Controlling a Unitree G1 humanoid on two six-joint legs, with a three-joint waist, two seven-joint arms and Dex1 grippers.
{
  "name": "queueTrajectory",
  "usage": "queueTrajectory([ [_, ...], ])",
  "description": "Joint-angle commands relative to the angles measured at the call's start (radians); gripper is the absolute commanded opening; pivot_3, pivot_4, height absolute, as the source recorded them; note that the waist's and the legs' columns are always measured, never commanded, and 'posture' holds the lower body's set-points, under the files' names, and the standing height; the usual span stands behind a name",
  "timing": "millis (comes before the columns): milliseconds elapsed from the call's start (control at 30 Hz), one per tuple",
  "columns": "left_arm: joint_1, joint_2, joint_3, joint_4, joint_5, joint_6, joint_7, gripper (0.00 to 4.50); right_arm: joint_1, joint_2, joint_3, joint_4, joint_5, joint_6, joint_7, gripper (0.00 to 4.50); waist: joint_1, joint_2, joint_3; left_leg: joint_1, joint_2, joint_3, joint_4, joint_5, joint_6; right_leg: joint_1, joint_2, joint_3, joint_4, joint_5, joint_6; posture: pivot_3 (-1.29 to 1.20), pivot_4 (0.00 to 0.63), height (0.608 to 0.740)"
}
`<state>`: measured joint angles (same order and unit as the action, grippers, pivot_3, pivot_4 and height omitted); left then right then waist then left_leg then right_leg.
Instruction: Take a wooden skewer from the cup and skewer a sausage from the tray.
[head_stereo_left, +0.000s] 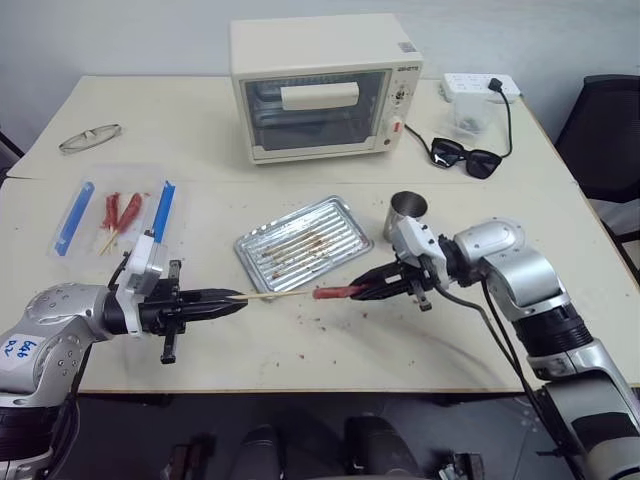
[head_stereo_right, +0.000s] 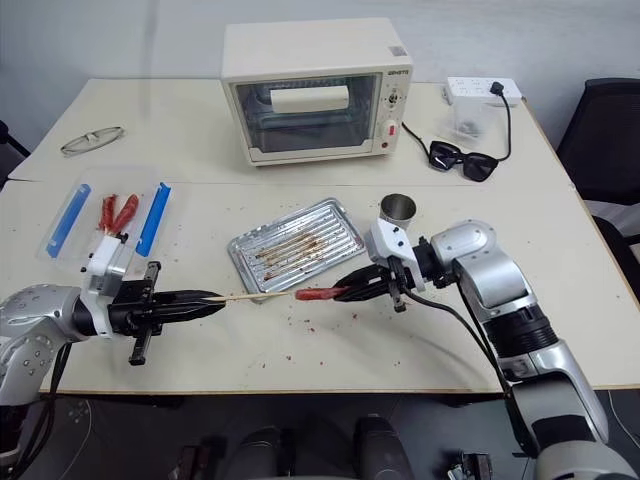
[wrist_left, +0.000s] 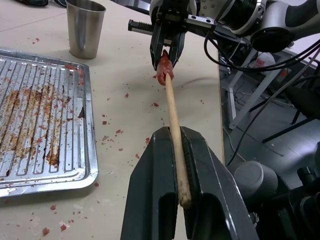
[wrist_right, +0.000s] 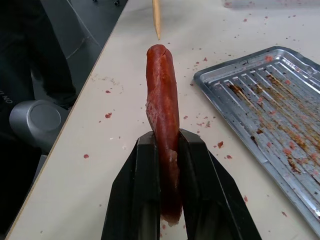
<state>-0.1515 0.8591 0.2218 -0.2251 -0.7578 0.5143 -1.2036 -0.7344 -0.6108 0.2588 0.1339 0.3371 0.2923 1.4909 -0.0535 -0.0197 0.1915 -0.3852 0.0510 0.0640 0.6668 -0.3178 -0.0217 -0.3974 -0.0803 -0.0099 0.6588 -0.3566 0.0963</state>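
My left gripper (head_stereo_left: 236, 297) is shut on the butt of the wooden skewer (head_stereo_left: 278, 294). The skewer lies level over the table's front and points right. My right gripper (head_stereo_left: 362, 291) is shut on the red sausage (head_stereo_left: 334, 292), which points left toward the skewer. In the right wrist view the skewer's tip (wrist_right: 157, 25) stands just short of the free end of the sausage (wrist_right: 162, 95). Behind them, the silver tray (head_stereo_left: 300, 245) lies on the table with brown crumbs in it. The steel cup (head_stereo_left: 407, 212) stands to the tray's right, behind my right gripper.
A cream toaster oven (head_stereo_left: 322, 88) stands at the back. Black sunglasses (head_stereo_left: 465, 156) and a power strip (head_stereo_left: 480, 87) are to its right. A clear blue-edged plastic box (head_stereo_left: 115, 215) with two skewered sausages lies at the left, spectacles (head_stereo_left: 90, 137) behind it. Red crumbs dot the table's front.
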Motion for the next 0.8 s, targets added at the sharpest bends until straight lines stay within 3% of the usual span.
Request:
queueTrajectory([
  [33, 0.003, 0.003, 0.012, -0.019, 0.006, -0.012, -0.008, 0.0, -0.021, -0.015, -0.034, -0.007, 0.012, -0.01, 0.013, 0.35, 0.0, 0.0, 0.0, 0.0, 0.0, 0.0, 0.0, 0.0, 0.0, 0.0, 0.0, 0.0, 0.0, 0.0, 0.0, 0.0, 0.15, 0.74],
  [800, -0.015, -0.024, 0.003, -0.022, 0.02, -0.009, -0.003, 0.0, -0.014, -0.007, -0.009, -0.031, -0.004, -0.012, 0.014, 0.35, 0.001, 0.0, 0.0, 0.0, 0.0, 0.0, 0.001, 0.0, 0.0, 0.0, 0.0, -0.001, 0.001, 0.0, 0.0, 0.0, 0.15, 0.74],
])
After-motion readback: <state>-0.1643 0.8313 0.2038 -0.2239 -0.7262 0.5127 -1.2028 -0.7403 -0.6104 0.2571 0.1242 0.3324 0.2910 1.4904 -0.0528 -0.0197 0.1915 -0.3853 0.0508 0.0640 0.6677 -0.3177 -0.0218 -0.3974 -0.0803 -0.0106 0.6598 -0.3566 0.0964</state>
